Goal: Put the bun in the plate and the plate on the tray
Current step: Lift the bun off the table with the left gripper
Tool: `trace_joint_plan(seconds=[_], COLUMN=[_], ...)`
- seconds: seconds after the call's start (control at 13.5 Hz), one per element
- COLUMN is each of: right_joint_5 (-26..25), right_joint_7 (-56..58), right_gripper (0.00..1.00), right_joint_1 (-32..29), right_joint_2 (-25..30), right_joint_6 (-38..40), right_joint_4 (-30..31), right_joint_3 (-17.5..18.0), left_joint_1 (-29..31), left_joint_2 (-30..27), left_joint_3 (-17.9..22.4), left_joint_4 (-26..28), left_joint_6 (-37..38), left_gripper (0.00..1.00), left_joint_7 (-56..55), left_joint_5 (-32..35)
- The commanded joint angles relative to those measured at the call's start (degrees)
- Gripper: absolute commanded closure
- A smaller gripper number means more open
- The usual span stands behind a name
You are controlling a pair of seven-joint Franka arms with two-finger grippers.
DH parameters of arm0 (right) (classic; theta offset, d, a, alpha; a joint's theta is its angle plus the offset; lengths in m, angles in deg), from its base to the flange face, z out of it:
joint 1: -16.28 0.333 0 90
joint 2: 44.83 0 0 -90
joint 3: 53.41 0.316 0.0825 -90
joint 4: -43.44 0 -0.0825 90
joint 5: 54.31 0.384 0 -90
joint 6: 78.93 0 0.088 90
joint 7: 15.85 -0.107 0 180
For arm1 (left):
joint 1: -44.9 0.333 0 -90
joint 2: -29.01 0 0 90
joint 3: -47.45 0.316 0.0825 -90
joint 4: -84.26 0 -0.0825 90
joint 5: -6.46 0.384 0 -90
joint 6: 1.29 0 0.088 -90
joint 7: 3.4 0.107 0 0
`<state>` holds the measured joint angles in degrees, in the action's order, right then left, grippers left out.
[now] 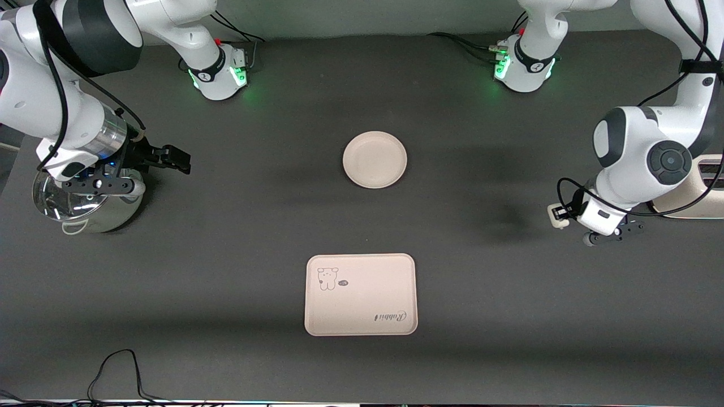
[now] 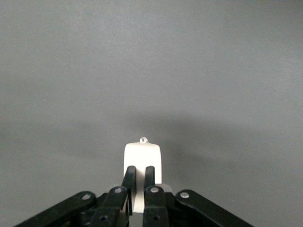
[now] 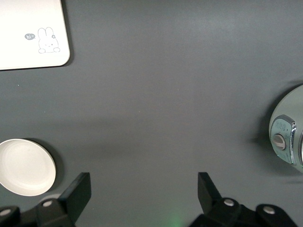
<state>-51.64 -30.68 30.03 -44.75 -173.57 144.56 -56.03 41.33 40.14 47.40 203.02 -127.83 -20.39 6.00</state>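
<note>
A: Front view first. Findings?
B: Plate (image 1: 374, 159) at mid-table, bare. Tray (image 1: 361, 294) nearer the camera than the plate, well apart from it, also bare. Left gripper (image 1: 558, 216) raised over the left arm's end of the table, fingers closed narrow on a small white lump, taken to be the bun (image 1: 557, 216). Right gripper (image 1: 180, 161) waiting over the right arm's end, near a pale pot with a glass lid (image 1: 85, 203).

A: Left wrist view?
B: Bun (image 2: 142, 163) confirmed pinched between two dark fingers (image 2: 149, 182), upright, over bare table.

A: Right wrist view?
B: Fingers (image 3: 78, 191) spread wide, holding nothing. Plate (image 3: 24, 166) and a corner of the tray (image 3: 33, 33) both visible; pot edge as well.

A: Step in hand?
B: Judged as the first: bun gripped, not yet in the plate. Plate transfer not begun.

A: Next move?
B: Carry across to above the plate's middle, lower close, then release. Small rounded lump, likely to roll if dropped from height.
</note>
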Motion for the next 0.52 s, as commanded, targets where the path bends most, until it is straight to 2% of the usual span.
trace_joint_plan(seconds=[0.0, 0.22, 0.44], right_joint_5=[0.76, 0.84, 3.48], right_joint_7=[1.47, 2.34, 3.84], right_gripper=[0.00, 0.00, 0.00], right_joint_1=[0.06, 0.06, 0.15], right_joint_2=[0.98, 1.06, 2.99], right_joint_6=[-0.29, -0.20, -1.51], right_joint_4=[1.01, 2.05, 4.95], right_joint_3=[-0.46, -2.04, -3.80], left_joint_1=[-2.22, -6.69, -12.67], left_joint_2=[-0.50, -0.67, -1.29], left_joint_3=[-0.03, -0.21, -0.38], left_joint_4=[-3.09, -6.08, -7.48], left_joint_6=[4.19, 8.31, 9.03], left_gripper=[0.89, 0.89, 0.89], left_joint_7=[-0.76, -6.89, -15.33], left_joint_5=[-0.24, -0.42, -2.08])
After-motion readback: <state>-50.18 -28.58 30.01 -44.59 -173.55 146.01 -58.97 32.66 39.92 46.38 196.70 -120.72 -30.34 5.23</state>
